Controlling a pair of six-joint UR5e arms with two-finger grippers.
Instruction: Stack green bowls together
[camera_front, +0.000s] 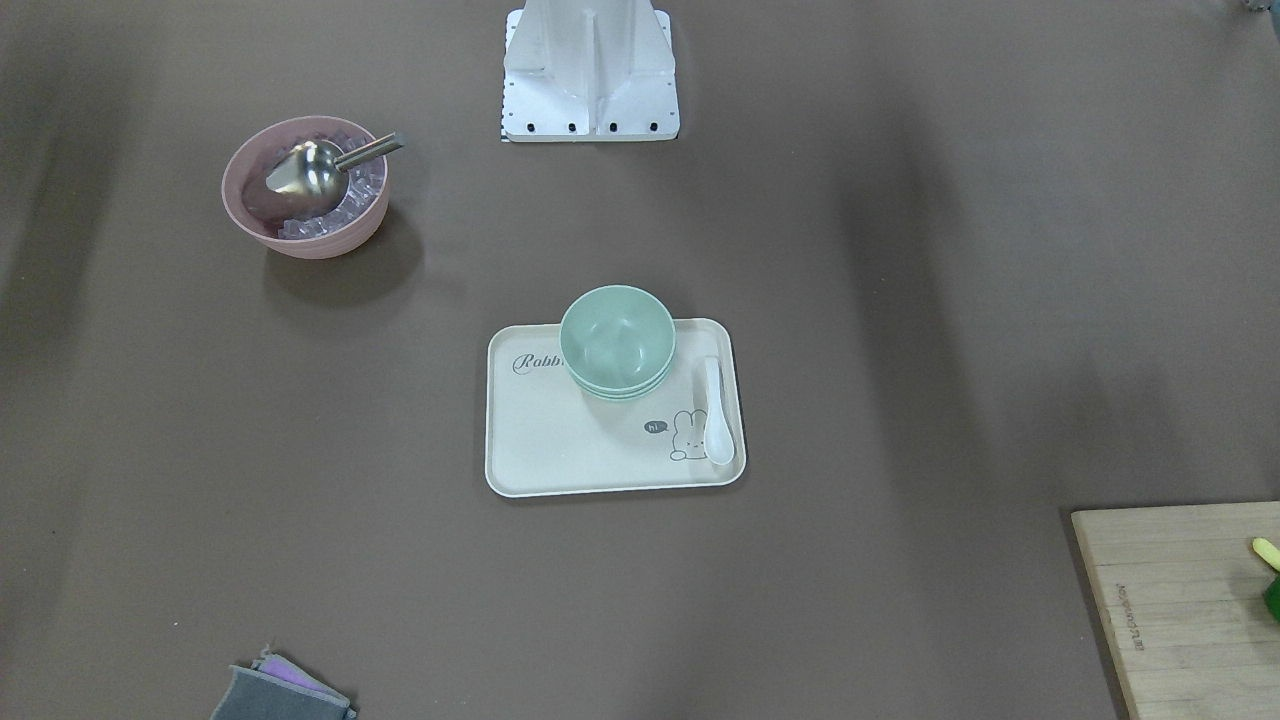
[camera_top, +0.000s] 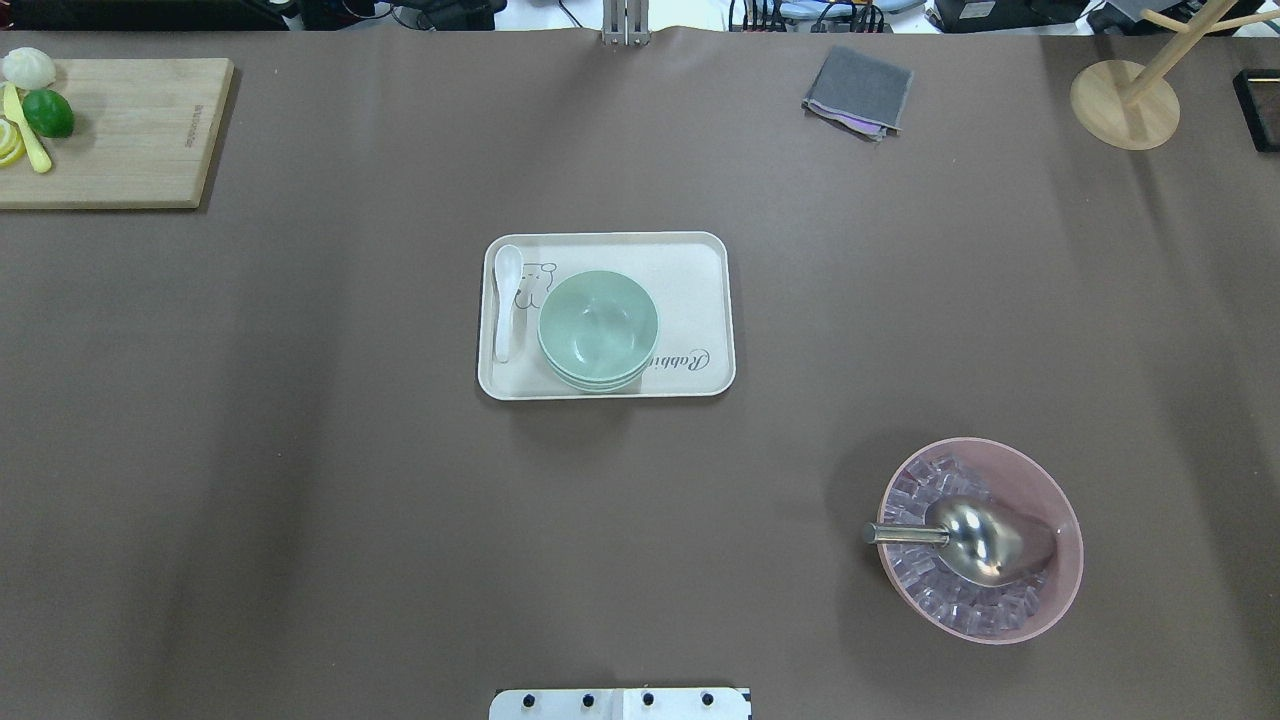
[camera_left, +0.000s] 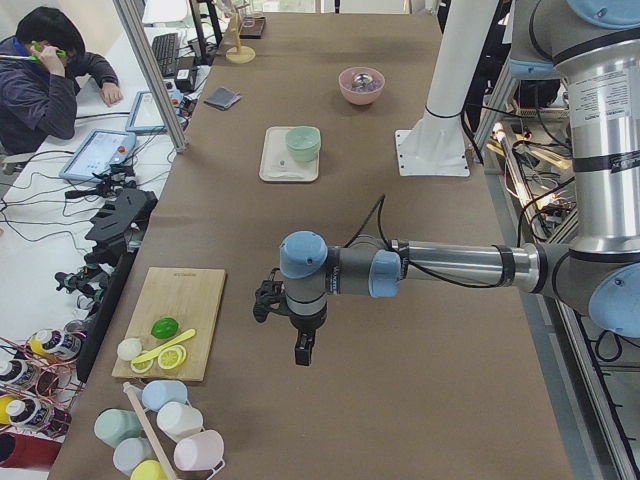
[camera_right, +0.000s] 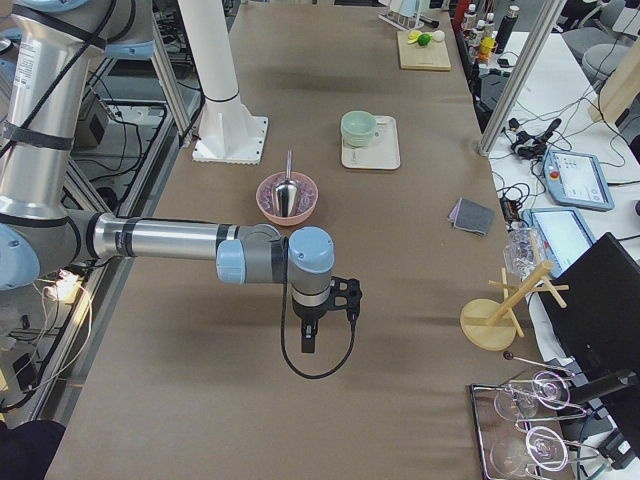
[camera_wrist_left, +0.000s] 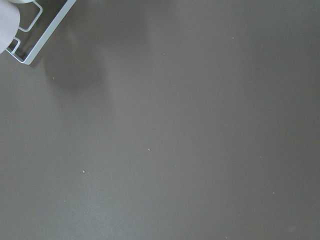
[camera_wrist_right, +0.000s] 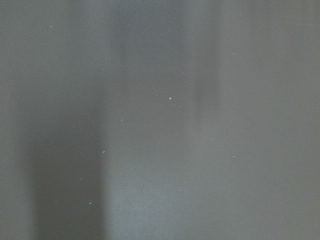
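The green bowls (camera_front: 617, 340) stand nested in one stack on the near-robot side of a cream tray (camera_front: 560, 450) at the table's middle; they also show in the overhead view (camera_top: 598, 325) and small in the side views (camera_left: 303, 143) (camera_right: 358, 127). My left gripper (camera_left: 302, 350) hangs over bare table far from the tray, near the cutting board end. My right gripper (camera_right: 308, 340) hangs over bare table beyond the pink bowl. Both show only in the side views, so I cannot tell whether they are open or shut. The wrist views show brown table, and the left one also a corner of the white cup rack.
A white spoon (camera_front: 716, 410) lies on the tray beside the stack. A pink bowl (camera_top: 980, 540) with ice and a metal scoop stands on the robot's right. A cutting board (camera_top: 110, 130) with fruit, a grey cloth (camera_top: 858, 92) and a wooden stand (camera_top: 1125, 100) sit along the far edge.
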